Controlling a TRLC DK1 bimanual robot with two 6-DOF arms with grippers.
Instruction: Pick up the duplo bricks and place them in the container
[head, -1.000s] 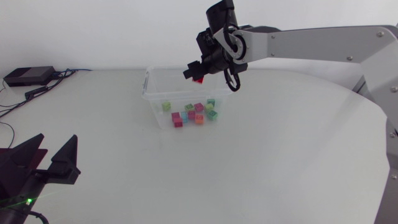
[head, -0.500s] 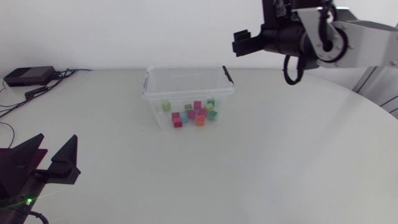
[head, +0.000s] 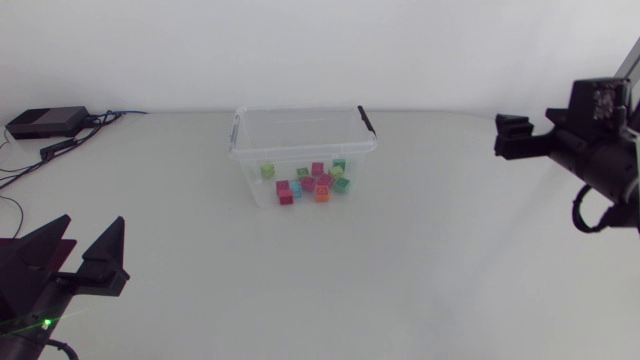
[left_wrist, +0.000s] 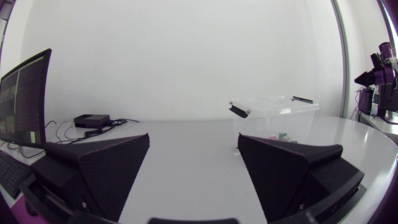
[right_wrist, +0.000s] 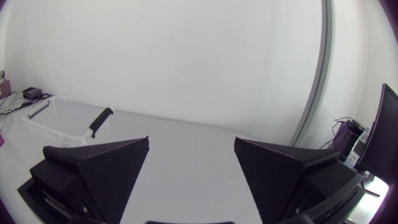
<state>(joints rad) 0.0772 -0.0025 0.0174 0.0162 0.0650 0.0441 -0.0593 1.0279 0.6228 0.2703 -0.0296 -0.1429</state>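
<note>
Clear plastic container (head: 246, 158) holding small multicoloured duplo bricks (head: 311, 182) stands on the white worktop (head: 400, 260), well ahead of the left pincer (left_wrist: 193, 135), spread and empty. The right pincer (right_wrist: 191, 139), likewise spread and empty, hangs well apart from it.

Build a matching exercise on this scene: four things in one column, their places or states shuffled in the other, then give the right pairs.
Column one
1. duplo bricks
2. clear container
3. left gripper
4. right gripper

Column two
A. open, at the right side of the table
B. standing lidless toward the far middle of the table
C. open, at the table's near left corner
D. lying inside the container

Pairs: 1-D, 2-B, 3-C, 4-A
</note>
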